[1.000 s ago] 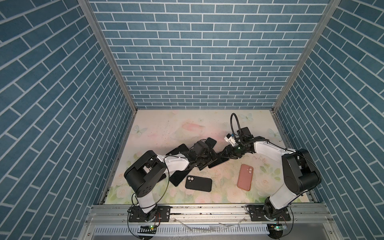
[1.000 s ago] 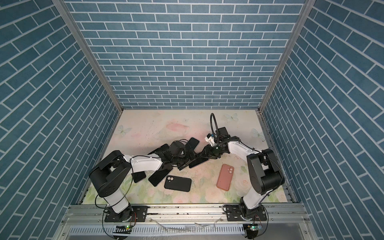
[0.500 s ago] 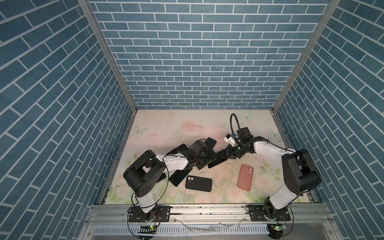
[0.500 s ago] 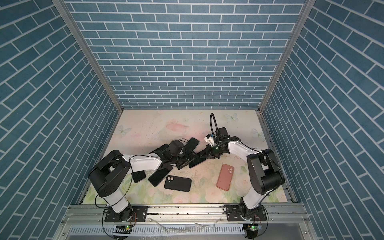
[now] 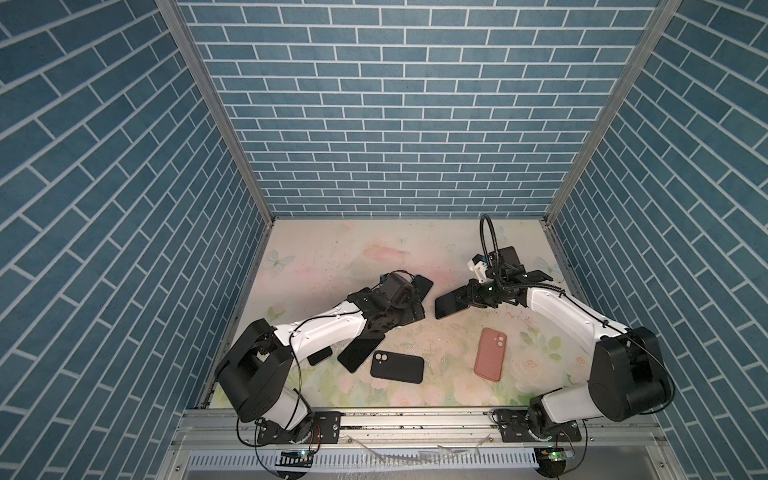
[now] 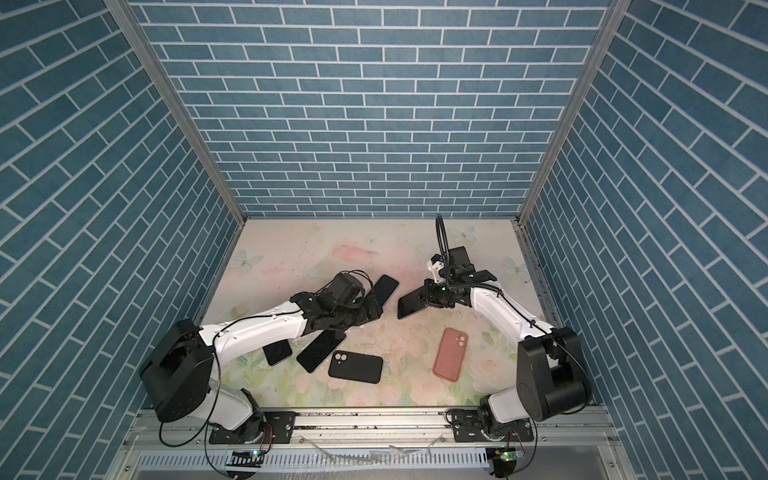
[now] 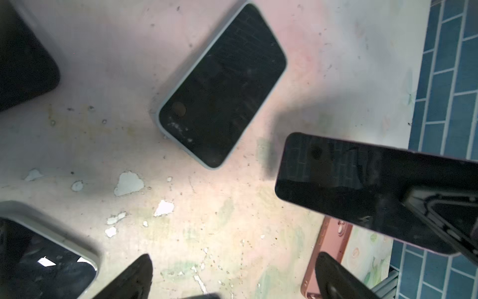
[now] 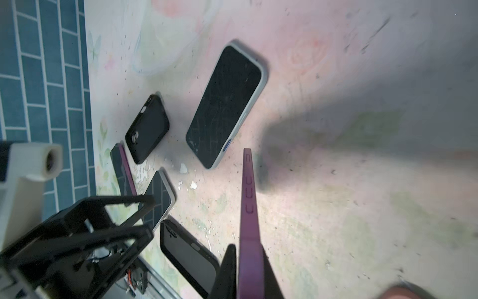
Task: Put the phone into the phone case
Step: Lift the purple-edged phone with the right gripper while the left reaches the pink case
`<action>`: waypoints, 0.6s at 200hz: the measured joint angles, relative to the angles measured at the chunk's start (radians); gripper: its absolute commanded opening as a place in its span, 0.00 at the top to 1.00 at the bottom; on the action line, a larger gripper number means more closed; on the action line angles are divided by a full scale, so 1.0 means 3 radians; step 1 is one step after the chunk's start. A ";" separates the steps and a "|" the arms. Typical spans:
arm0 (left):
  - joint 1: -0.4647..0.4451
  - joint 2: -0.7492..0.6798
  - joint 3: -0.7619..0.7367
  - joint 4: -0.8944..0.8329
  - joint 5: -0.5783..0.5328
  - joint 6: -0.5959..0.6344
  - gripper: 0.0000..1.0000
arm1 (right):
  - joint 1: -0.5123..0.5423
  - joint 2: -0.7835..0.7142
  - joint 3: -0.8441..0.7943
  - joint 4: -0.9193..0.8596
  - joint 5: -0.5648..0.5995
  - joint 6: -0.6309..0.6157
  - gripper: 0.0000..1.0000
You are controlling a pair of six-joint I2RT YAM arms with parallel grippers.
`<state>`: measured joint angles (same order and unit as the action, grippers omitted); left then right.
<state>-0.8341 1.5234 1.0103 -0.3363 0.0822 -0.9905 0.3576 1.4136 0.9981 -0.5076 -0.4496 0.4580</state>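
Right claw (image 5: 464, 300) is clamped on a purple-edged phone (image 5: 449, 306), held above the surface (image 5: 374, 249), right of centre. Left claw (image 7: 234, 261) gapes wide near a grey-cased phone (image 7: 222, 85). Pink phone case (image 5: 490, 354) lies near right, black phone case (image 5: 397, 366) near centre.

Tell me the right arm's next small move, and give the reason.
Probably carry the purple-edged phone a little toward the pink case. The right gripper is shut on that phone and holds it tilted. The pink case lies free on that arm's side, open side up, so it needs no turning first. The left gripper is open and empty.
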 measured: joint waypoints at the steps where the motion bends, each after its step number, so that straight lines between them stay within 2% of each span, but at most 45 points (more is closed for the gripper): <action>1: -0.0011 0.0003 0.0013 -0.0011 -0.0006 0.0006 0.00 | -0.0001 -0.0008 0.0001 -0.0004 0.0011 0.0001 1.00; 31: -0.0450 0.0200 0.0546 -0.0384 -0.0146 0.0238 0.00 | -0.0076 -0.0380 0.0055 -0.0229 0.0559 0.0081 1.00; 68: -0.0969 0.0806 0.1200 -0.0690 -0.0183 0.0617 0.02 | -0.0193 -0.0886 0.0114 -0.0612 0.1357 0.0156 1.00; 94: -0.1160 0.1266 0.1648 -0.0872 -0.0123 0.0886 0.06 | -0.0262 -0.1214 0.0136 -0.0843 0.1821 0.0206 1.00; 120: -0.1213 0.1626 0.1967 -0.1012 -0.0075 0.1094 0.11 | -0.0314 -0.1471 0.0139 -0.1041 0.2185 0.0209 1.00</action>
<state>-1.1980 2.0113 1.6005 -0.6399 0.0597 -0.6624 0.2634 0.9722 1.0397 -0.8200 0.2058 0.5205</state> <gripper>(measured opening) 0.917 0.131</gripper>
